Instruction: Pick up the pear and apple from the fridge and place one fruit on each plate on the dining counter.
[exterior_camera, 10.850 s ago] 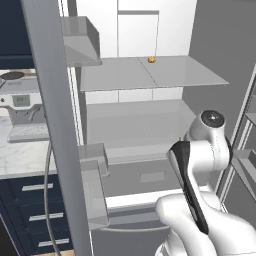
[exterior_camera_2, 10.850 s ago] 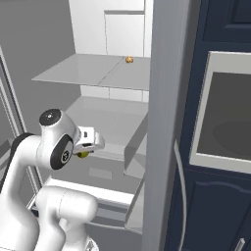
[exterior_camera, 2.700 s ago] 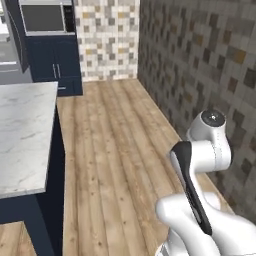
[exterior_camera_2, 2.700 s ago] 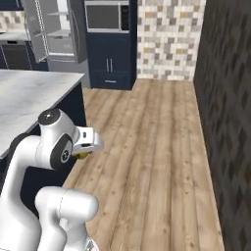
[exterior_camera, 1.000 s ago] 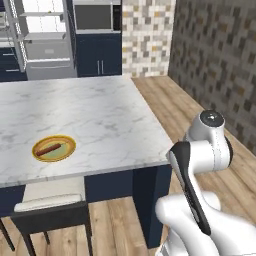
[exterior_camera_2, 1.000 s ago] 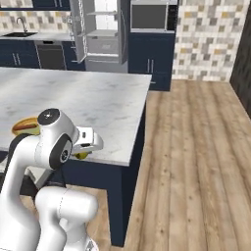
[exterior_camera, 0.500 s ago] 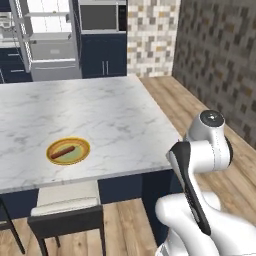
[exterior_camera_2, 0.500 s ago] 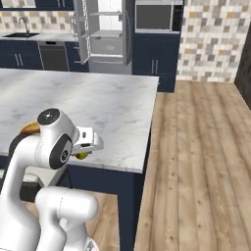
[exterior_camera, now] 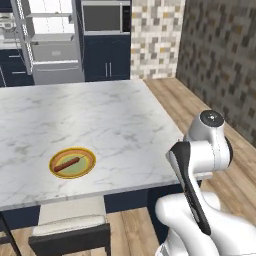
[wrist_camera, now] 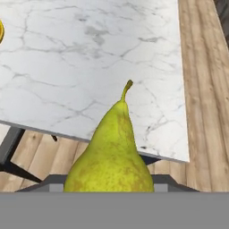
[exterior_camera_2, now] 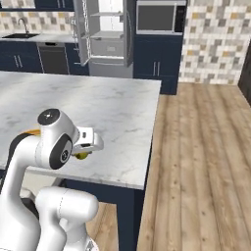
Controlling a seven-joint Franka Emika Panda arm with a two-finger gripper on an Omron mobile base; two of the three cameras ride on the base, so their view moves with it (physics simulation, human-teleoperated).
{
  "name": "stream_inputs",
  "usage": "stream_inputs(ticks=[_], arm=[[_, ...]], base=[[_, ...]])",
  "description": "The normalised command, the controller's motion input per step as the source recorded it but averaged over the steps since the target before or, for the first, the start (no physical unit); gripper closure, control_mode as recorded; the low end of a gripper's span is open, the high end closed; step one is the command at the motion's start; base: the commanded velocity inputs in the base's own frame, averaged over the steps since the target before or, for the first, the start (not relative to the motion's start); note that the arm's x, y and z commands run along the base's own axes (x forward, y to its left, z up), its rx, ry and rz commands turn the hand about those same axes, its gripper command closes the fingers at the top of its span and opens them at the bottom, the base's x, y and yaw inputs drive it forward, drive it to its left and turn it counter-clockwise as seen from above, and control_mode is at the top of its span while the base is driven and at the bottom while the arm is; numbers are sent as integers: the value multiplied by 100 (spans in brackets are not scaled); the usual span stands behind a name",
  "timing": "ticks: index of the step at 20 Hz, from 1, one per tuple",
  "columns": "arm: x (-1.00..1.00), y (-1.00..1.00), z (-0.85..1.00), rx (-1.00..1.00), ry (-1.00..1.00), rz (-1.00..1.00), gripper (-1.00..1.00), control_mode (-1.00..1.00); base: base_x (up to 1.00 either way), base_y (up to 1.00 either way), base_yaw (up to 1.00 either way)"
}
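My gripper (exterior_camera_2: 82, 153) is shut on the yellow-green pear (wrist_camera: 114, 152), held just off the near edge of the dining counter (exterior_camera: 115, 125). In the hand view the pear stands stem-up over the marble top's corner. One plate (exterior_camera: 72, 162) with a yellow-orange rim, an olive centre and a red streak lies on the counter, to the left of the arm. Its rim (exterior_camera_2: 30, 132) peeks out behind my arm in the right base view. The fridge (exterior_camera: 50, 42) stands open at the back of the room. The apple is out of view.
A pale-seated stool (exterior_camera: 70, 225) is tucked under the counter's near edge below the plate. Wooden floor (exterior_camera_2: 206, 162) runs along the counter's right side. Navy cabinets with a built-in oven (exterior_camera: 105, 20) stand beside the fridge.
The base has driven from the fridge to the dining counter, so the whole picture has shifted. In the last second the counter and plate have drawn nearer. The pear stays gripped.
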Motion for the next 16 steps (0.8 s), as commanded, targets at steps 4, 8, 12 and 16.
stream_inputs(ticks=[4, 8, 12, 16], arm=[[0, 0, 0, 0, 0, 0, 100, 100], [0, 0, 0, 0, 0, 0, 100, 100], [0, 0, 0, 0, 0, 0, 100, 100], [15, 13, 0, 0, 2, 7, 100, -100]], base=[[9, 30, 12], [32, 26, 13], [27, 22, 13], [7, 10, 6]])
